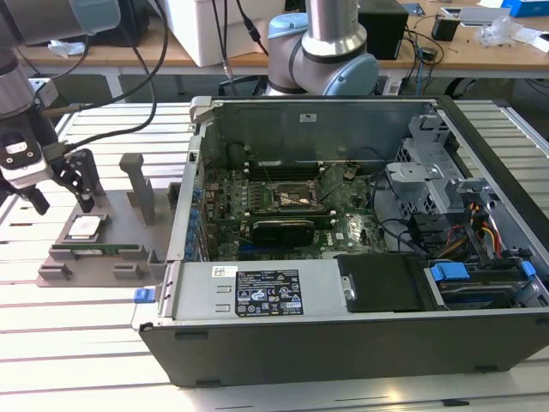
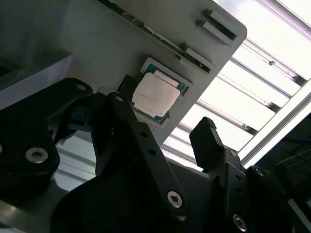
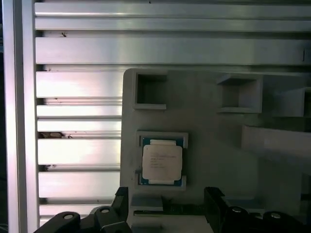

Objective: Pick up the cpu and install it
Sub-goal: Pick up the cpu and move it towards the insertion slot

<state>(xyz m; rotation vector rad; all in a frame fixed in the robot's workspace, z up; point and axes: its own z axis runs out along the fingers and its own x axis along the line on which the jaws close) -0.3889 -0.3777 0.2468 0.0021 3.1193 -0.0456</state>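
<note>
**Free from above, crowded on one side**

The cpu (image 3: 162,162) is lying face-up in the grey holder (image 3: 204,145) with nothing covering it. The hand (image 3: 167,196) is hanging close by, its fingers spread wider than the chip. An upright post (image 1: 141,184) is standing beside the pocket, and the computer case (image 1: 343,300) is walling off that side. Its open top is exposing the socket (image 1: 296,199).

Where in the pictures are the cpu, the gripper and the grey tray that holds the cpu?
cpu (image 3: 162,161): first wrist view, middle of its metal top.
gripper (image 3: 166,196): first wrist view, midway between its fingertips.
grey tray (image 3: 204,131): first wrist view, bare surface beside the cpu.
</note>
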